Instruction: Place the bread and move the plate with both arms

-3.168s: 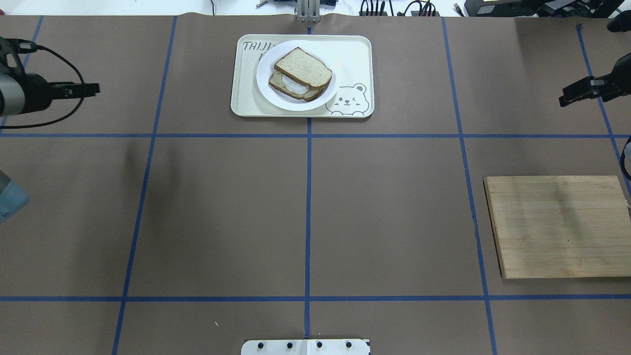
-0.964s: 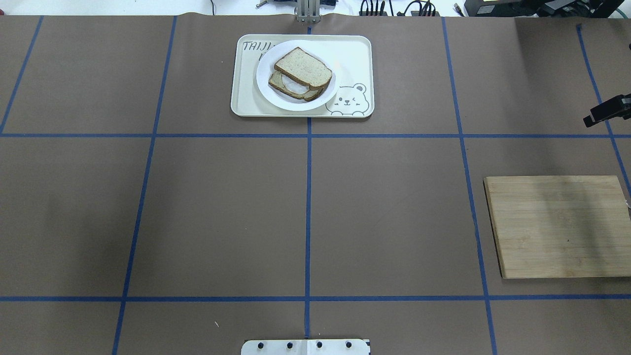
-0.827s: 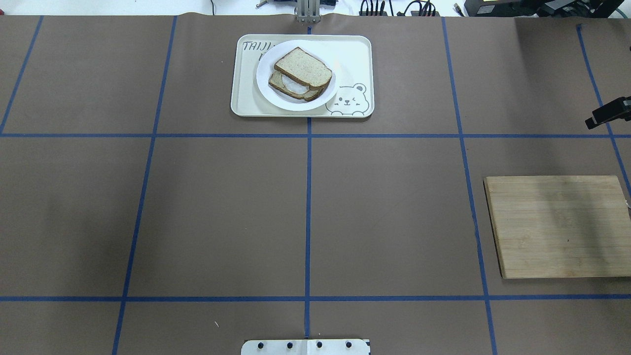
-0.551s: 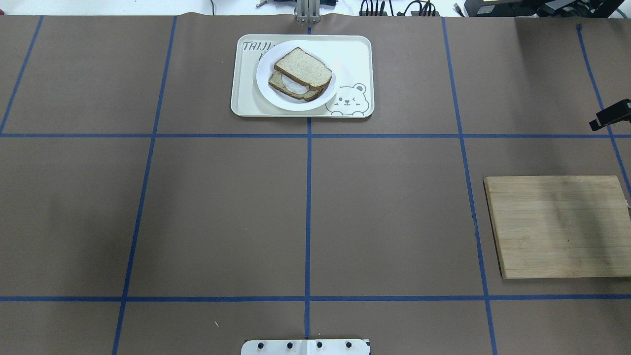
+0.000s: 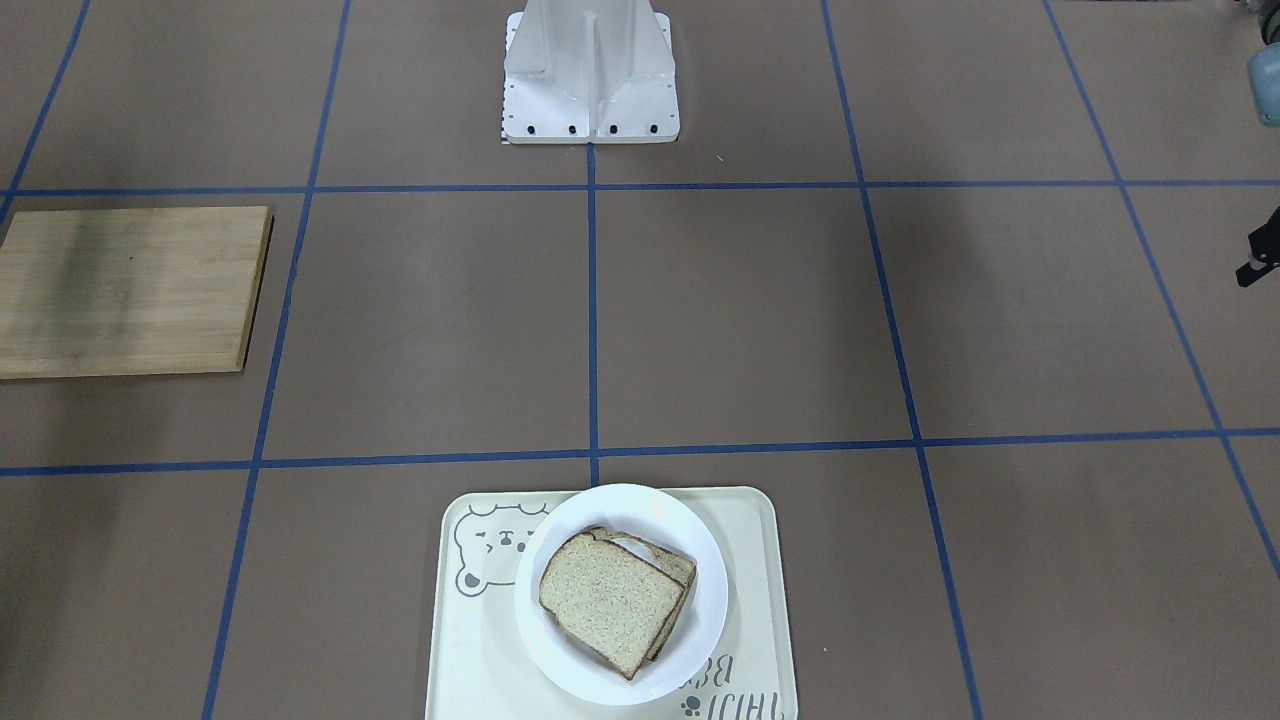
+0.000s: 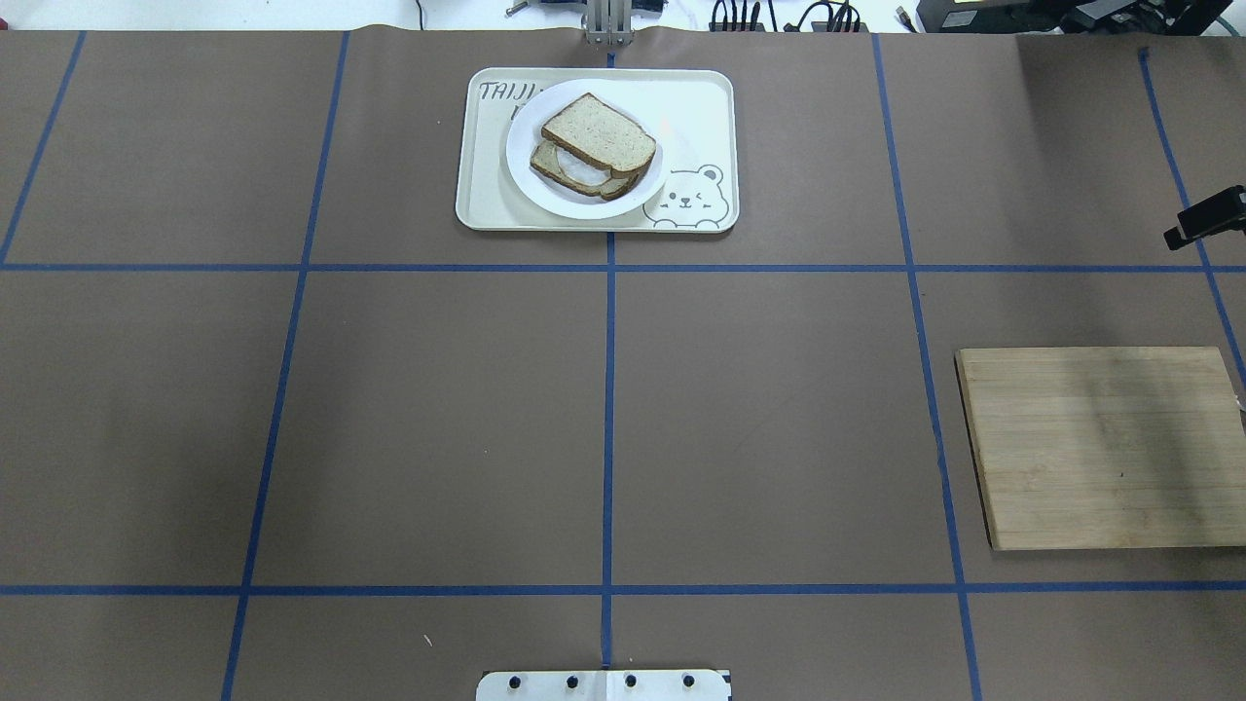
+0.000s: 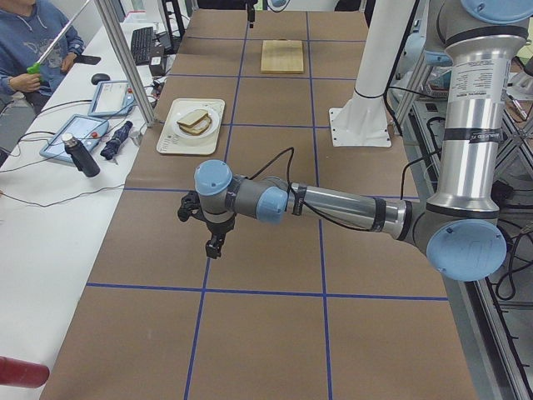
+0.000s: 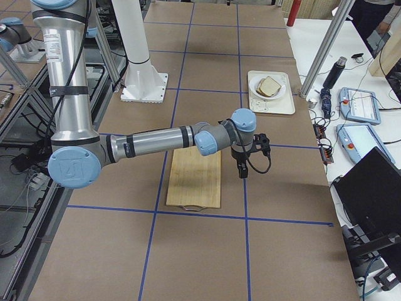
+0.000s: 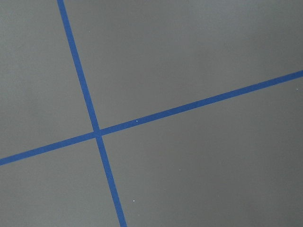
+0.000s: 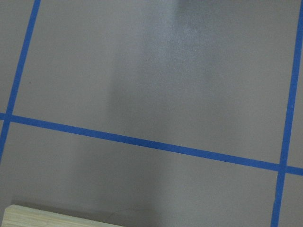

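Bread (image 6: 598,133) on plate (image 6: 550,200); left gripper (image 7: 215,247), right gripper (image 8: 242,170) reach far out, pointing down; both fully open.

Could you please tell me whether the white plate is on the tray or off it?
On it: the plate rests on the cream tray, with the bread lying on the plate.

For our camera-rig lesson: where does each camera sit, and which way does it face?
Front-facing: across the table, facing the base stand; left gripper at edge.
Overhead: above the table, looking down; right gripper at edge.
Exterior left: table's left end; left arm near.
Exterior right: opposite end; right arm near.
Left wrist: down on tape; no body.
Right wrist: down on tape, cutting board.
Exterior views share the plate.
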`<action>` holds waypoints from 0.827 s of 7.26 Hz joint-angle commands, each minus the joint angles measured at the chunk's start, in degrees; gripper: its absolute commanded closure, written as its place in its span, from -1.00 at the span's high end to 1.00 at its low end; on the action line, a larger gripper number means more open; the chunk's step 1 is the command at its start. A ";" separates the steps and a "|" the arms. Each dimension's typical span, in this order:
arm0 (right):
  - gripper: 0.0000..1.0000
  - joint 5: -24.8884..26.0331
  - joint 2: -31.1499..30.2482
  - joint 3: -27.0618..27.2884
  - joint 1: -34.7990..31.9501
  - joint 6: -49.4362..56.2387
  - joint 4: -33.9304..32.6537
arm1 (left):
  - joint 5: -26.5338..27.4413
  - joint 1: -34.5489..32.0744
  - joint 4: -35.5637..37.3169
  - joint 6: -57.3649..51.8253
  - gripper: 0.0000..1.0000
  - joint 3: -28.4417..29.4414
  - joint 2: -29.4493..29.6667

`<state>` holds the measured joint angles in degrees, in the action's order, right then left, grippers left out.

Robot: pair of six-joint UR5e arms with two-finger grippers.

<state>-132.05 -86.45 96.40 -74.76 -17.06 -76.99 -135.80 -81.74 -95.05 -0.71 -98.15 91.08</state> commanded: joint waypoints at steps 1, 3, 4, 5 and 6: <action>1.00 -1.01 0.05 0.45 -1.17 0.70 -3.75 | 0.01 -0.17 0.56 -0.08 0.97 0.41 -0.20; 1.00 -0.84 1.18 1.50 -2.57 9.53 -11.57 | 0.01 -0.35 0.39 -0.60 0.97 0.15 -0.46; 1.00 -0.84 1.19 1.85 -2.76 10.63 -13.34 | 0.09 -0.35 0.30 -0.52 0.97 -1.50 -1.86; 1.00 -0.31 1.10 2.12 -2.68 10.64 -13.45 | 0.10 -0.35 0.56 -0.43 0.97 -1.69 -1.96; 1.00 0.56 1.10 2.12 -2.15 10.73 -13.45 | 0.01 -0.26 0.48 -0.08 0.97 -2.04 -2.13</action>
<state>-132.33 -85.37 98.37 -77.22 -6.82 -89.97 -135.73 -82.07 -94.58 -1.09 -99.66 89.29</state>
